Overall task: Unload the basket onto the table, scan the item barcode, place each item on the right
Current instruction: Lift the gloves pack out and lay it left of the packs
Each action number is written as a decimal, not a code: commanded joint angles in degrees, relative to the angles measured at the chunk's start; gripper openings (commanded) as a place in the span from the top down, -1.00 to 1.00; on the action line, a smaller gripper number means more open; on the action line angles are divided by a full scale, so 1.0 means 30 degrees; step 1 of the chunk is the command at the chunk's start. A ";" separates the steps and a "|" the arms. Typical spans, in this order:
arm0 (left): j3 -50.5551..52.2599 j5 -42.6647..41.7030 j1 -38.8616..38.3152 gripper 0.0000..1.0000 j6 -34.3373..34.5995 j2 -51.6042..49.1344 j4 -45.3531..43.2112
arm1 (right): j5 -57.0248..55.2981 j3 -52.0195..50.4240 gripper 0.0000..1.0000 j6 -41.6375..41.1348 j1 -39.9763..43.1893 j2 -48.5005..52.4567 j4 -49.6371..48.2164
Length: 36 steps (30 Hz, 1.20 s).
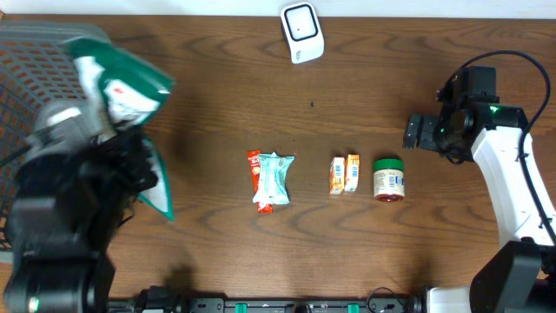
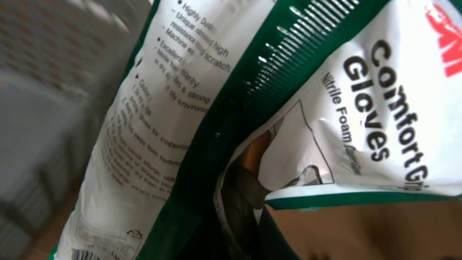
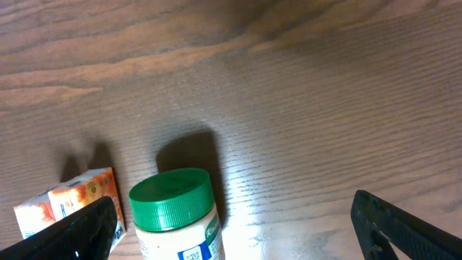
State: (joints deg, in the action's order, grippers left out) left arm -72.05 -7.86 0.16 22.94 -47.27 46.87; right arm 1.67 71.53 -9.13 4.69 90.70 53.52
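**Checker:** What have your jaws got?

**Arm:** My left jaws are pinched shut on a green-and-white glossy plastic packet of gloves (image 2: 170, 123). It hangs so close to my wrist camera that it fills the view, and the film hides the grip itself. My right jaws stand wide with nothing in them. They hover over the brown wooden counter (image 1: 217, 104), just above a small jar with a green screw lid (image 3: 173, 196).

**Checker:** And where is the packet relative to the scanner?

**Arm:** It is lifted off the counter at my left end, by the grey mesh basket (image 1: 26, 61). The white rounded scanner (image 1: 301, 32) sits at the far edge, well apart from it. Mid-counter lie a red sachet and a pale-blue one (image 1: 271, 180), then two small orange cartons (image 1: 345, 173) near the jar.

**Checker:** How will it handle?

**Arm:** I judge it light, soft and floppy, with crinkly film that is probably slippery. It looks creased where I pinch it, and the loose end sags. A sealed green edge would give the firmest hold. What may be bars peeks out at a lower corner of the white back panel, so I'd keep that side uncovered and flat. The shine on the film could trouble a reading.
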 commanded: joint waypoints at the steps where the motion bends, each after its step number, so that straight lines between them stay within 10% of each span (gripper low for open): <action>1: -0.0058 -0.0313 -0.1559 0.86 0.0466 -0.1778 0.0539 | -0.0109 0.0262 -0.99 0.0066 0.0036 -0.0321 0.0015; 11: -0.0058 -0.0743 -0.6572 0.86 0.3002 -0.9187 0.0175 | -0.0109 0.0262 -0.99 0.0073 0.0029 -0.0321 0.0015; 26: -0.0044 0.7621 -0.8517 0.86 0.9238 -1.6990 0.0219 | -0.0109 0.0262 -0.99 0.0073 0.0029 -0.0321 0.0015; 36: -0.0022 0.6761 -0.8568 0.85 1.0899 -2.1850 0.0780 | -0.0109 0.0262 -0.99 0.0073 0.0036 -0.0321 0.0015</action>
State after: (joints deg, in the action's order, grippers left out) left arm -72.03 12.99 -25.36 52.97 -109.89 48.71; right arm 1.67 71.53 -9.13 4.69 90.70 53.52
